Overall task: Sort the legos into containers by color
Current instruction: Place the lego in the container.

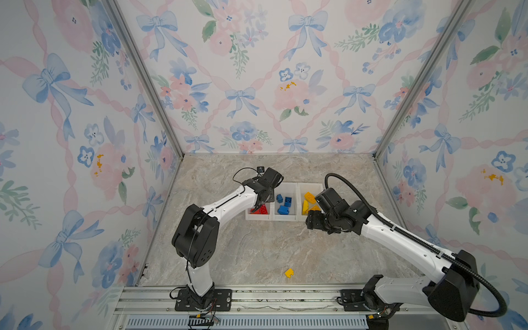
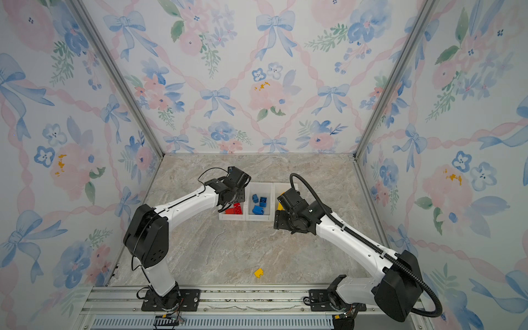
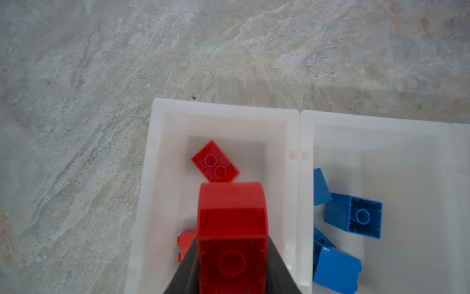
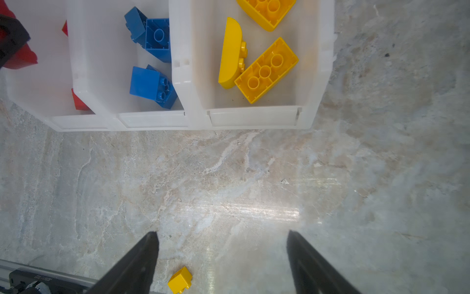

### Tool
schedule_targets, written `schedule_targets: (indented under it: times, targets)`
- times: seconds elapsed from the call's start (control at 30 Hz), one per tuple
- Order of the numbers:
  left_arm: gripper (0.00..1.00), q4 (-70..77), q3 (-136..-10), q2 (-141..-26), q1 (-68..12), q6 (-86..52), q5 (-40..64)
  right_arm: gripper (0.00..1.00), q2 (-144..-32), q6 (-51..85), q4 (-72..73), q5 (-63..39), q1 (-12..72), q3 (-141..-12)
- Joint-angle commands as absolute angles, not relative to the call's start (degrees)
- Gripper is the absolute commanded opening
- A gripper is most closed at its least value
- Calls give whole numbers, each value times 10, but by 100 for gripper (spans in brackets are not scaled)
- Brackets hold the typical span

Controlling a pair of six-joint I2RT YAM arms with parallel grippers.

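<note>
Three joined white containers stand mid-table. The left one holds red legos, the middle one blue legos and the right one yellow legos. My left gripper hangs over the left container, shut on a red lego whose hollow underside faces the wrist camera. My right gripper is open and empty over bare table, just in front of the right container. One small yellow lego lies alone near the table's front edge, also seen in the right wrist view.
The marble tabletop is boxed in by floral walls on three sides. An aluminium rail carrying both arm bases runs along the front edge. The right arm's black cable loops over the right container.
</note>
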State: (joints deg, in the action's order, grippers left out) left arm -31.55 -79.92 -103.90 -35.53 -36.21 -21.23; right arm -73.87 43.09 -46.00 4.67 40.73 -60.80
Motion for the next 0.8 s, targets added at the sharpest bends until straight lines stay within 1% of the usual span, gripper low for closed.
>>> schedule_targets:
  times: [0.0, 0.2, 0.27, 0.57, 0.67, 0.77]
  targets:
    - [24, -294, -817, -1062, -347, -324, -199, 82, -737, 437, -461, 42, 413, -596]
    - [24, -276, -812, -1085, -338, -315, -189, 82, -737, 438, -461, 42, 415, -595]
    - [25, -272, -810, -1090, -338, -313, -187, 82, -739, 439, -460, 42, 414, -596]
    - [48, -267, -803, -1093, -338, -318, -189, 82, -746, 439, -459, 42, 419, -600]
    - [52, -267, -801, -1089, -338, -318, -187, 83, -747, 439, -460, 42, 420, -601]
    - [54, -267, -798, -1080, -338, -321, -187, 83, -749, 439, -459, 42, 423, -601]
